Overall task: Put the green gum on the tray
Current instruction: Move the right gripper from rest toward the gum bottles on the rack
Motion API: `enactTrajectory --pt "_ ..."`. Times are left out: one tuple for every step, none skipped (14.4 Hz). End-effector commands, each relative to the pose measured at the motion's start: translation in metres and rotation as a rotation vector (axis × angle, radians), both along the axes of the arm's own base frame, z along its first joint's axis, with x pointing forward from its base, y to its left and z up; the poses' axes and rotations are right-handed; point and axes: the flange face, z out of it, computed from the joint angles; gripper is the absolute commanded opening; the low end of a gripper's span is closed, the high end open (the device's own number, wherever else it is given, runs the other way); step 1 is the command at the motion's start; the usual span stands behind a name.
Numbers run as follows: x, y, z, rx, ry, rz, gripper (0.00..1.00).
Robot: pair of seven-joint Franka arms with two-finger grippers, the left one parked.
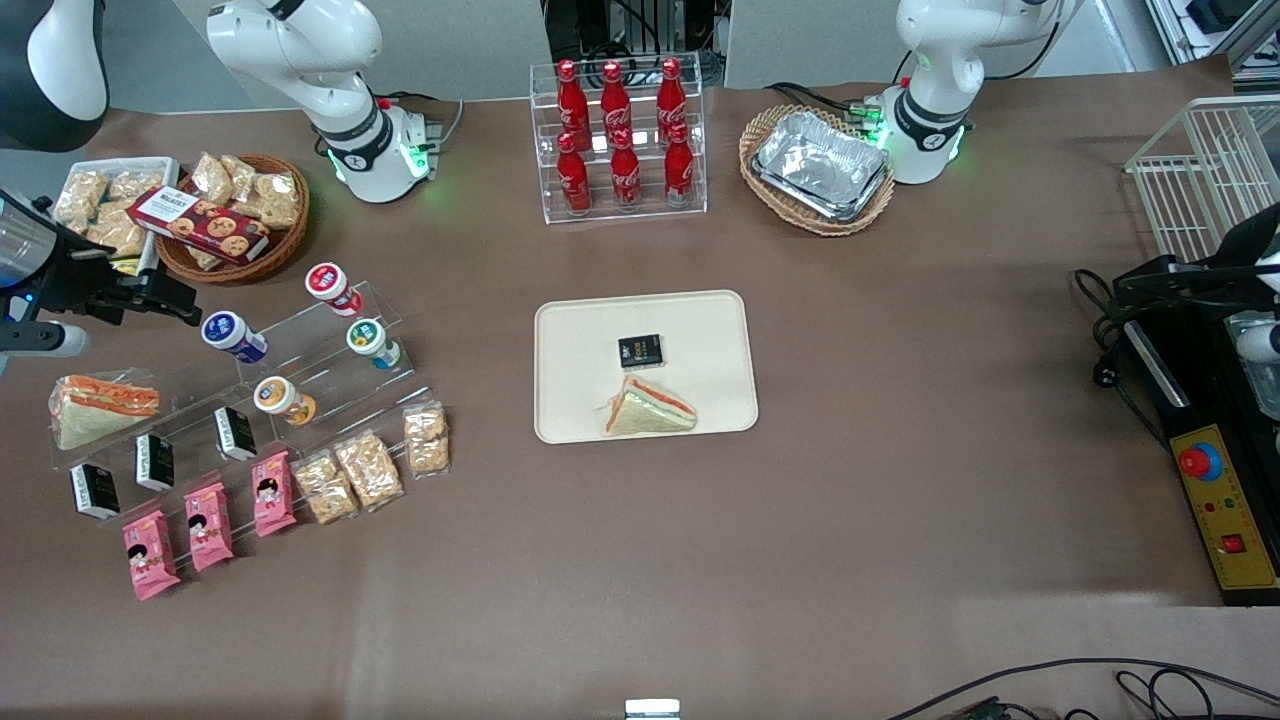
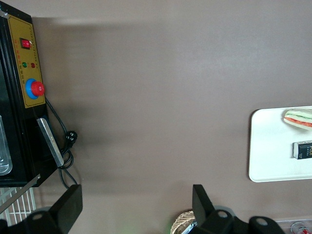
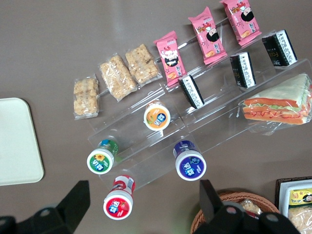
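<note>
The green gum (image 1: pixel 371 341) (image 3: pixel 101 157) is a small white bottle with a green-rimmed lid, lying on a clear acrylic stepped stand (image 1: pixel 300 370). The cream tray (image 1: pixel 645 365) (image 3: pixel 17 141) lies mid-table and holds a wrapped sandwich (image 1: pixel 649 408) and a small black packet (image 1: pixel 640 351). My gripper (image 1: pixel 160 295) (image 3: pixel 141 207) hangs open above the table at the working arm's end, with nothing between its fingers. It is high up on the stand's side of the table, well clear of the red-lidded bottle (image 3: pixel 118 201) and the green gum.
The stand also carries blue-lidded (image 1: pixel 233 335) and orange-lidded (image 1: pixel 283 399) bottles, black packets, pink packets, snack bags and a sandwich (image 1: pixel 100 405). A wicker basket of snacks (image 1: pixel 235 215) lies close by. A cola rack (image 1: pixel 620 135) and a foil-tray basket (image 1: pixel 818 165) stand farther from the camera.
</note>
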Motion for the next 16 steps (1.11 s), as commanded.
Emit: enactTrajectory --pt "0.001 0.004 0.006 0.021 -0.005 0.016 1.0" --pt "-0.001 0.008 0.004 0.022 0.0 0.034 1.0" --pt "-0.002 0.019 0.005 0.024 0.002 0.06 1.0" --pt "-0.005 0.027 0.007 0.026 0.003 0.074 1.0" --pt "-0.008 0.034 0.008 0.026 0.017 0.074 1.0" --pt "-0.015 0.043 0.006 0.027 0.024 0.091 1.0" --pt "-0.023 0.048 0.007 0.029 0.024 0.098 1.0" --pt "-0.034 0.058 0.006 0.033 0.029 0.111 1.0" --pt "-0.044 0.07 0.008 0.033 0.026 0.108 1.0" --pt "-0.054 0.082 0.008 0.024 0.03 0.097 1.0" --pt "-0.063 0.094 0.008 0.017 0.03 0.109 1.0" --pt "-0.071 0.104 0.009 0.015 0.028 0.124 1.0" --pt "-0.076 0.108 0.009 0.023 0.029 0.117 1.0" --pt "-0.079 0.109 0.009 0.034 0.027 0.108 1.0" --pt "-0.082 0.109 0.009 0.037 0.025 0.103 1.0" --pt "-0.083 0.11 0.009 0.036 0.024 0.104 1.0"
